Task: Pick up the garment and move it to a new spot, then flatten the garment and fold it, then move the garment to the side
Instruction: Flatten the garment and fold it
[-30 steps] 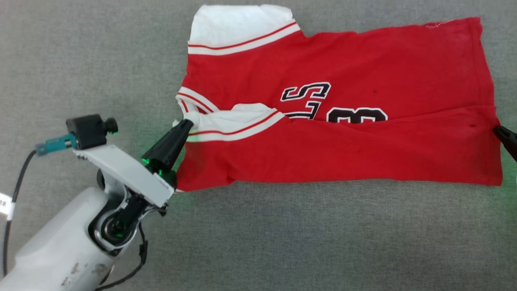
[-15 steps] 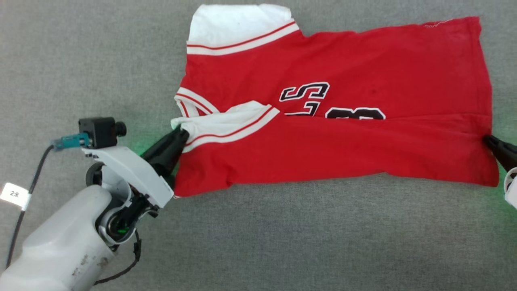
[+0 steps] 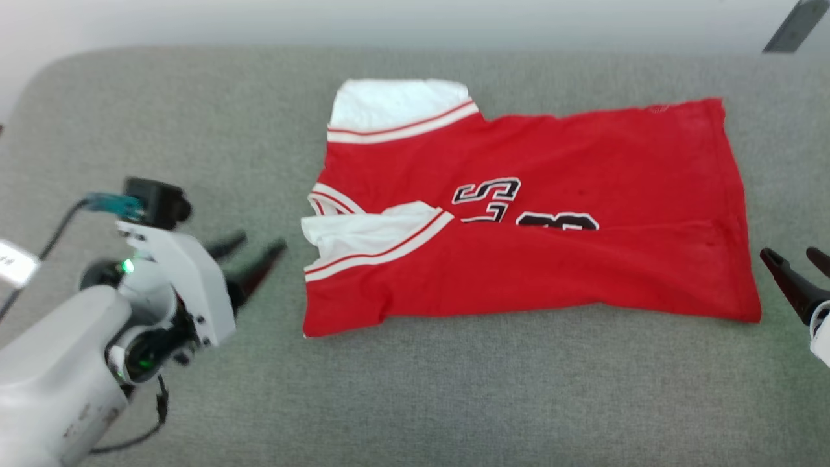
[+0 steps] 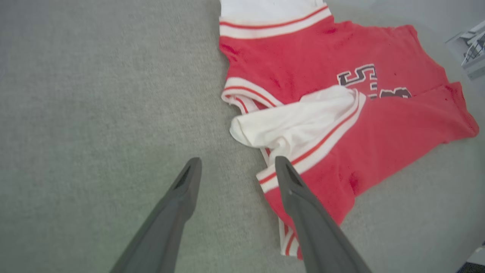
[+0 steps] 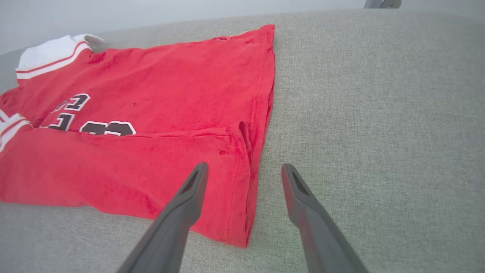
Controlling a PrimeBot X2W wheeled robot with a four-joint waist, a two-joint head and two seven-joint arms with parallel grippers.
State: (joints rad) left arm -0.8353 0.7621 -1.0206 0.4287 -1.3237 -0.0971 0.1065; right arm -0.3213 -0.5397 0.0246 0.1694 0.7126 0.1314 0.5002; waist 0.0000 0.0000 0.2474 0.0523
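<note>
Shirt [image 3: 532, 259]: we saw it half folded near the far edge of the cushion [image 3: 454, 389].
Left gripper [image 3: 262, 240]: open, empty, beside the collar [image 3: 327, 198].
Right gripper [image 3: 788, 252]: open, empty, beside the hem [image 3: 739, 214].
Risk: we feared the crumpled sleeve [image 3: 363, 233] bunching under another fold.

I saw grey woven upholstery [image 3: 454, 402] across most of the frame, its corner rounded at upper left. A pale, evenly lit strip [image 3: 259, 23] ran along the top; a dark slanted object [image 3: 794, 26] sat upper right.

bright, even light, soft shadows; head view blurred (wrist views edge-warped).
</note>
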